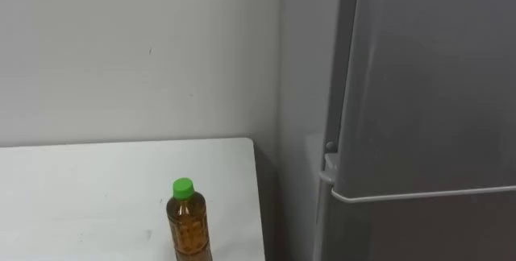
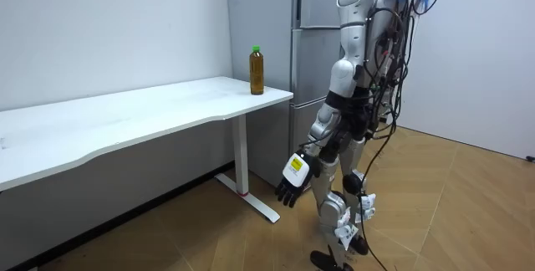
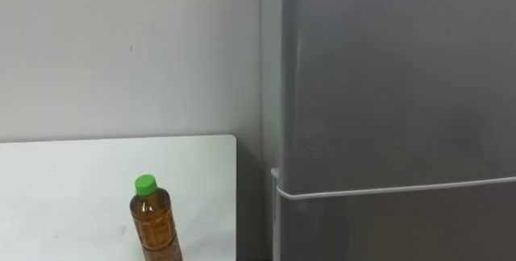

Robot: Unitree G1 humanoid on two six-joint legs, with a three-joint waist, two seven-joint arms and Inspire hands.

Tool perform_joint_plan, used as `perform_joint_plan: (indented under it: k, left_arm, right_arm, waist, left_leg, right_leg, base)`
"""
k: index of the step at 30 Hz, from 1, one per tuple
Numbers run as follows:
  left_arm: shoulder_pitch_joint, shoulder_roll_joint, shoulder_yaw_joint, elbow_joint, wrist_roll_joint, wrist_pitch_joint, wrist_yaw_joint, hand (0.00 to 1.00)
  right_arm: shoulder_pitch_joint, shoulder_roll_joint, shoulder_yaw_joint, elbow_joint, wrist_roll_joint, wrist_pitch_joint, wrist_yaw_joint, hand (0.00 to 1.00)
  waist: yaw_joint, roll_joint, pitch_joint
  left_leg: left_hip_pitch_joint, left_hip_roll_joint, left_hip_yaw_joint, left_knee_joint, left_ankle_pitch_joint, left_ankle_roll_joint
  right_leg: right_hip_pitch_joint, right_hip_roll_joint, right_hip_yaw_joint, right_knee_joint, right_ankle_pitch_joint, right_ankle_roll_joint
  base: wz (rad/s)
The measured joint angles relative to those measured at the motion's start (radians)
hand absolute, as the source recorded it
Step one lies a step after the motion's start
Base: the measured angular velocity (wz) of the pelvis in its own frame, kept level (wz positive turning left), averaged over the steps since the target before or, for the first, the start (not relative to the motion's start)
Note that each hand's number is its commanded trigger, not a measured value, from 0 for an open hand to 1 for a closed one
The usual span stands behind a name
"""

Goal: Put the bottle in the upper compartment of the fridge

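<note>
A bottle (image 1: 189,227) of amber drink with a green cap stands upright on the white table (image 1: 89,188), near the corner closest to the fridge. It also shows in the room view as the bottle (image 2: 257,70). The grey fridge (image 1: 435,76) rises to the right of the table, both doors closed, a pale seam (image 1: 419,195) dividing the upper from the lower. I stand in front of the fridge, facing it. My left hand (image 2: 292,183) hangs low at my side with relaxed fingers, holding nothing, well below the table top.
A grey wall (image 1: 137,51) runs behind the table. The long table (image 2: 125,116) stretches to the room view's left on a white leg (image 2: 242,158). Wooden floor (image 2: 435,212) lies open behind me.
</note>
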Motion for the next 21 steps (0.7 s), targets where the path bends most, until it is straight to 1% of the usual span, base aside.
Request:
perform_joint_plan:
  k: [4,10,13,17,20,21]
  left_arm:
    - [0.012,0.0,0.0,0.002,0.001,0.0,0.0,0.0]
    - [0.011,0.0,-0.001,0.004,-0.008,0.002,0.002,0.0]
    - [0.011,0.002,-0.016,0.003,-0.065,0.003,0.002,0.0]
    - [0.012,0.005,-0.02,0.002,-0.155,0.003,0.002,0.0]
    - [0.009,0.008,-0.007,-0.004,-0.231,0.003,0.006,0.0]
    - [0.005,0.008,0.01,-0.014,-0.27,0.002,0.008,0.0]
  right_arm:
    - [0.001,-0.003,0.003,0.001,-0.007,0.0,0.001,0.0]
    - [-0.004,-0.003,0.005,0.013,-0.008,0.001,0.002,0.0]
    - [-0.004,-0.003,0.01,0.013,-0.007,0.002,-0.001,0.0]
    - [-0.012,-0.004,0.011,0.014,-0.008,0.02,-0.015,0.0]
    - [-0.012,-0.005,0.011,0.008,-0.01,0.023,-0.02,0.0]
    - [-0.01,-0.005,0.011,0.002,-0.01,0.023,-0.022,0.0]
  waist:
    - [0.003,0.002,0.0]
    - [0.002,0.003,0.0003]
    - [0.001,0.003,0.0005]
    - [0.001,0.002,0.0009]
    - [0.004,0.003,0.0011]
    - [0.008,0.004,0.0019]
  left_leg:
    - [0.0,-0.002,-0.001,0.0,0.0,0.0]
    - [0.0,-0.008,-0.001,-0.001,0.0,0.0]
    - [0.0,-0.009,-0.002,-0.002,0.0,0.0]
    - [0.0,-0.009,-0.001,-0.004,0.0,0.0]
    - [0.0,-0.01,0.001,-0.002,0.0,0.0]
    - [0.0,-0.01,0.001,-0.001,0.0,0.0]
  right_leg:
    - [0.001,0.0,0.0,-0.001,0.0,0.0]
    - [0.004,0.0,0.001,0.0,0.0,0.0]
    - [0.003,0.0,0.001,-0.002,-0.001,0.001]
    - [0.003,-0.001,0.001,0.0,-0.001,0.001]
    - [0.003,-0.001,0.001,0.003,-0.001,0.001]
    - [0.003,-0.001,0.002,0.002,-0.001,0.001]
  base:
    - [0.0]
    - [0.0]
    - [0.0]
    - [0.0]
    - [0.0]
    - [0.0]
